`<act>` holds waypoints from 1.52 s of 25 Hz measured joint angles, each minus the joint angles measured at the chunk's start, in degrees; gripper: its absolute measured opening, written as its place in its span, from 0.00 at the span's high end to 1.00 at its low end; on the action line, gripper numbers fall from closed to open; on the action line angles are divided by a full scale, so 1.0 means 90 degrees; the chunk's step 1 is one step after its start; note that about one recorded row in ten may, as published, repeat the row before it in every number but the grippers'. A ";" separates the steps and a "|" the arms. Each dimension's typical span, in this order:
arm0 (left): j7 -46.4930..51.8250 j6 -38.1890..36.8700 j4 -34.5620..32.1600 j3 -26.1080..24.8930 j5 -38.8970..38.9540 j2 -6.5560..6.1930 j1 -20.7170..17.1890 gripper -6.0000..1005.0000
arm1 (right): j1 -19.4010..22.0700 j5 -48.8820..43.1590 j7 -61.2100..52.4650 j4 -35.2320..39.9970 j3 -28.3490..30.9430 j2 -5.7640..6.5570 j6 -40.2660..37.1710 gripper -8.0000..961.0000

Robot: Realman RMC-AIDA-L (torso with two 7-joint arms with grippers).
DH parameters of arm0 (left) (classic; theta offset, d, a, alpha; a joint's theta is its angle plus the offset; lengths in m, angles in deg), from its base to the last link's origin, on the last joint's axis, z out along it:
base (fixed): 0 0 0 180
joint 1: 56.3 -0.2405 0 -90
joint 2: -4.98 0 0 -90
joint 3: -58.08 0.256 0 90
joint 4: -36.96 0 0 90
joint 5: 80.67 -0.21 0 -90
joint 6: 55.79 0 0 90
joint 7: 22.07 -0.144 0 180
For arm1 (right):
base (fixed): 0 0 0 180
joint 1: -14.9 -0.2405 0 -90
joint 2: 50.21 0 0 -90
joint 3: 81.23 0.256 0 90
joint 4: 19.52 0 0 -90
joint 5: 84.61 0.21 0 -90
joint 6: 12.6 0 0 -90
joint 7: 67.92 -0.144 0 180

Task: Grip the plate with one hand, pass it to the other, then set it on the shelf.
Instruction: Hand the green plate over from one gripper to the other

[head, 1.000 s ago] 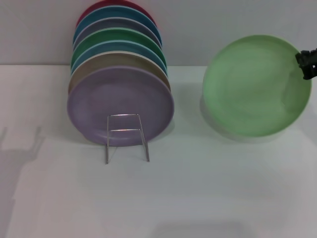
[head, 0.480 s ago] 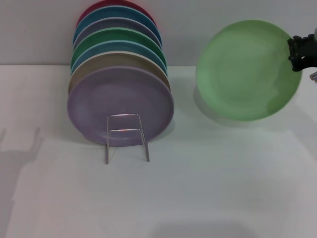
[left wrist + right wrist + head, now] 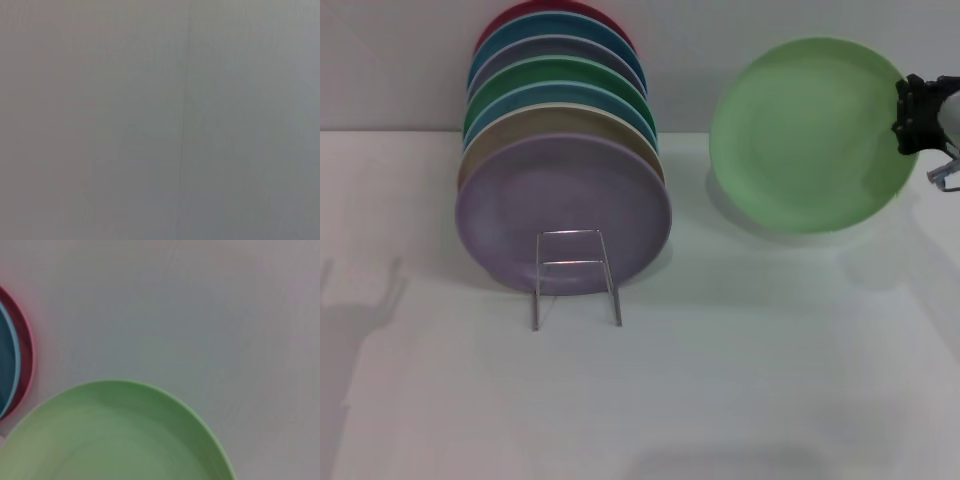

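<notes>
The light green plate (image 3: 805, 135) hangs tilted above the table at the right of the head view, held at its right rim by my right gripper (image 3: 912, 112), which is shut on it. The right wrist view shows the plate's rim (image 3: 115, 440) close up. The silver wire shelf (image 3: 575, 275) stands left of centre, in front of the leaning lilac plate (image 3: 563, 212). My left gripper is out of view; its wrist camera shows only a plain grey surface.
Several coloured plates (image 3: 560, 85) stand stacked on edge behind the lilac one, against the back wall; their red rim (image 3: 22, 357) shows in the right wrist view. White table (image 3: 720, 380) spreads in front and between the stack and the held plate.
The right gripper has lifted the green plate up off the table and carried it slightly leftward.
</notes>
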 joint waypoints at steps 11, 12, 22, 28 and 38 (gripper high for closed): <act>-0.0033 0.0049 -0.0008 0.0000 0.0000 0.0000 0.0021 0.15 | 0.0282 0.0176 -0.0244 0.0872 -0.0744 0.0000 -0.2236 0.98; -0.0033 0.0052 -0.0013 0.0000 0.0000 0.0000 0.0019 0.15 | 0.0277 0.0221 -0.0270 0.1007 -0.0806 0.0005 -0.2466 0.98; -0.0052 0.0094 -0.0076 0.0000 0.0000 0.0008 0.0028 0.15 | 0.0202 0.0339 -0.1220 0.2279 -0.1393 0.0030 -0.4664 0.97; -0.0052 0.0109 -0.0074 0.0000 -0.0001 0.0010 0.0047 0.15 | 0.0052 0.0324 -0.1865 0.3048 -0.1663 0.0030 -0.5707 0.97; -0.0013 0.0115 -0.0074 0.0010 -0.0011 0.0010 0.0044 0.15 | -0.0483 0.0317 -0.3074 0.4485 -0.1933 0.0024 -0.7080 0.97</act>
